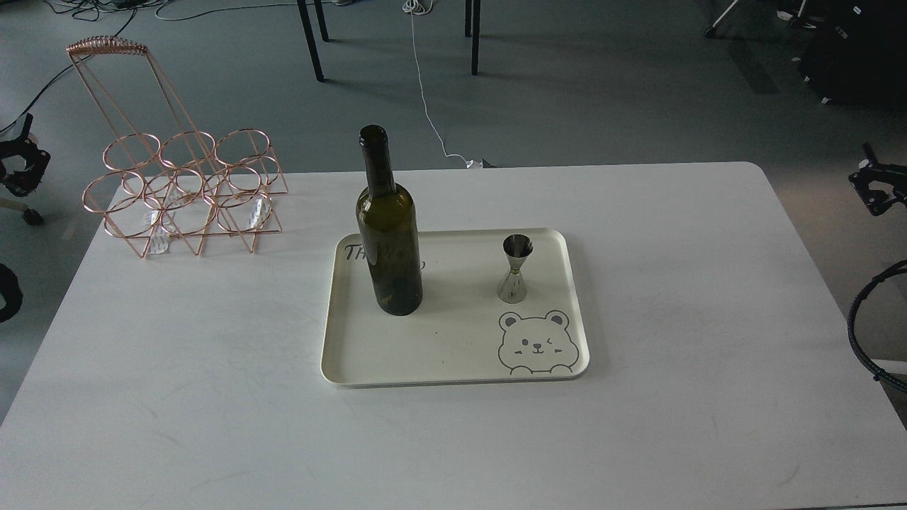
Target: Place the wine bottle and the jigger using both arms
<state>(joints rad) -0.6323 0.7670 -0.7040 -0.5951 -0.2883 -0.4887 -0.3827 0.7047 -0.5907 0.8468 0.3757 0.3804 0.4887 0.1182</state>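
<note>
The wine bottle (388, 241) stands upright on the left half of a cream tray (453, 368), dark olive-green with a long neck. On the tray's right half the small steel jigger (516, 269) stands upright, just above a printed bear face. My left gripper (23, 161) is at the far left edge, off the table and far from the bottle. At the far right edge, also off the table, is my right gripper (877, 187). Both are small and dark, and their fingers cannot be told apart. Neither touches anything.
A rose-gold wire bottle rack (186, 191) stands at the white table's (212, 397) back left corner. Black cable loops (868, 333) hang by the right edge. Chair legs (312, 42) and a white cord lie on the floor beyond.
</note>
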